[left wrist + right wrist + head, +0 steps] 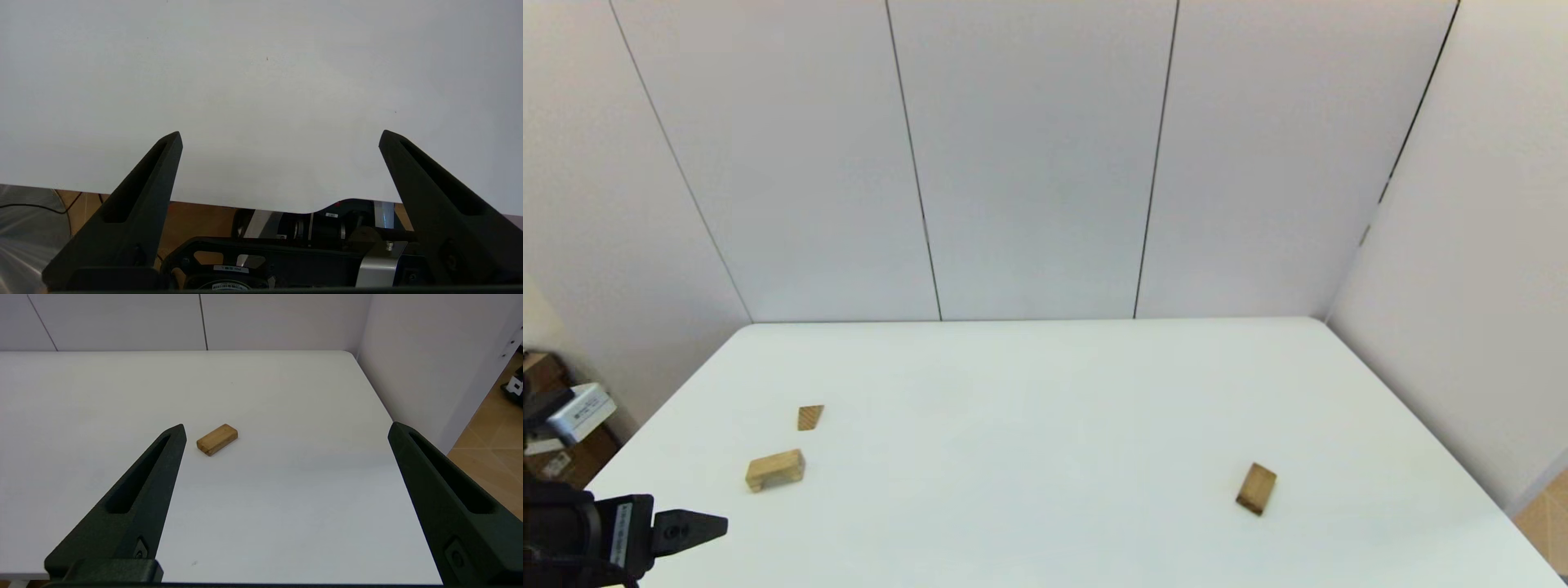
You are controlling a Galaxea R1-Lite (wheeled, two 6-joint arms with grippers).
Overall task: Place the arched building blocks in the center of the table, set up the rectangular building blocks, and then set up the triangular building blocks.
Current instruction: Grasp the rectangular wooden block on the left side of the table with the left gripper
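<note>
The left hand is released, its fingers spread wide over the near edge of the counter. The arch lies just ahead of it, and the wedge beyond, so this hand probably starts. The right hand, also released, faces the slab, still well apart.

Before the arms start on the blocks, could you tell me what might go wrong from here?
The triangular block lies close behind the arched block; the open left gripper, reaching in from the near edge, might nudge it. The rectangular block lies far to the right on the table, a long carry for the open right gripper, and it may topple when set up.
</note>
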